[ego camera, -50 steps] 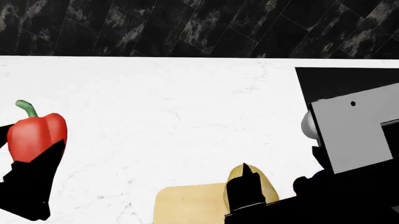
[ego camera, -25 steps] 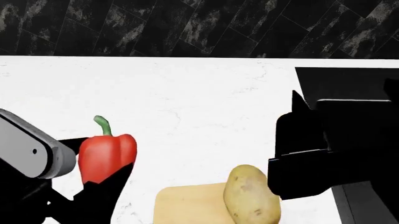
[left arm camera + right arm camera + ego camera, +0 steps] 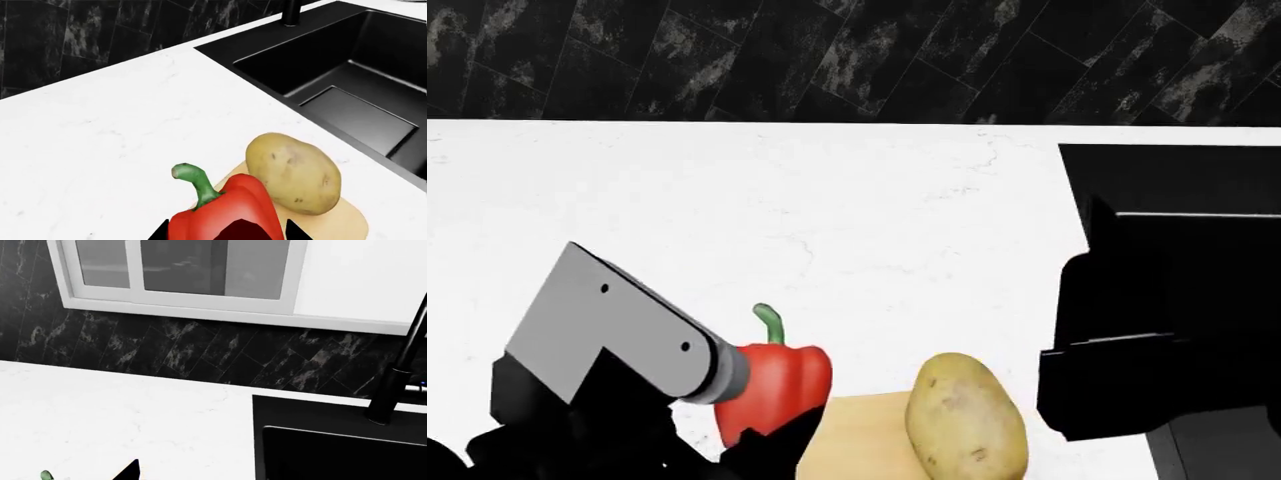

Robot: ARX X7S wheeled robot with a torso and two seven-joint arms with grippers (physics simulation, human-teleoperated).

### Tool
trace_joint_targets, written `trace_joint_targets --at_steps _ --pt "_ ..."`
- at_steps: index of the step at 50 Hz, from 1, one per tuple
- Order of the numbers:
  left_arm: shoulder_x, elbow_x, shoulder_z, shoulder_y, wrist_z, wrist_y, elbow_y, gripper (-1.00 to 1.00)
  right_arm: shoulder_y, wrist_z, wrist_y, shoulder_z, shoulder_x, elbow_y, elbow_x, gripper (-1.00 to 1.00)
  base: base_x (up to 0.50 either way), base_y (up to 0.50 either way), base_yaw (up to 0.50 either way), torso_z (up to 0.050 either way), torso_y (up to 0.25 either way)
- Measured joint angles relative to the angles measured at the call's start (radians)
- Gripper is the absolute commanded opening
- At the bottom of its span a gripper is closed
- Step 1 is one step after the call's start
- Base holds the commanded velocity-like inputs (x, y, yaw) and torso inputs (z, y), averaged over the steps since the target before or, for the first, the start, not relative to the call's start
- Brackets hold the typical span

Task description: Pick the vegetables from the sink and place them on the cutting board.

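Left end effector (image 3: 227,235) clenched on pepper (image 3: 771,385): in left wrist view black finger tips show on either side of the red body at frame bottom, pepper between them. Pepper upright, green stem (image 3: 195,182) up w/ slight curl. In head view pepper hangs at the left edge of the board (image 3: 861,440), lower part overlapping the board's left corner; can't tell if it touches board or sits above it. Left arm's grey link (image 3: 614,335) comes in from lower left, ending just behind the pepper.

Potato (image 3: 965,420) lies on the board, long axis roughly front-to-back, right of pepper. In wrist view potato & pepper are just beside each other, pepper partly in front; contact btw them not clear.

Board lies on white surface (image 3: 827,210), near its front edge, left of sink (image 3: 347,75). Sink basin black, stepped ledge visible in wrist view, no veg seen in visible part. Faucet (image 3: 400,370) stands at sink's back rim, in front of black tile wall (image 3: 827,60).

Right end effector: only a black tip (image 3: 128,471) at the bottom of right wrist view; open/closed state can't tell. Right arm (image 3: 1161,330) is a dark mass at right of head view, over sink's left rim.
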Motion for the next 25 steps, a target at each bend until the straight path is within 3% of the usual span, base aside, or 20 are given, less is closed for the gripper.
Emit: trace_joint_targets --at_steps 25 --pt "0.099 0.007 0.039 0.025 -0.012 -0.011 -0.11 -1.0 -0.086 -0.032 -0.04 0.021 0.009 -0.025 -0.045 1.0 0.0 0.0 0.0 0.0 0.0"
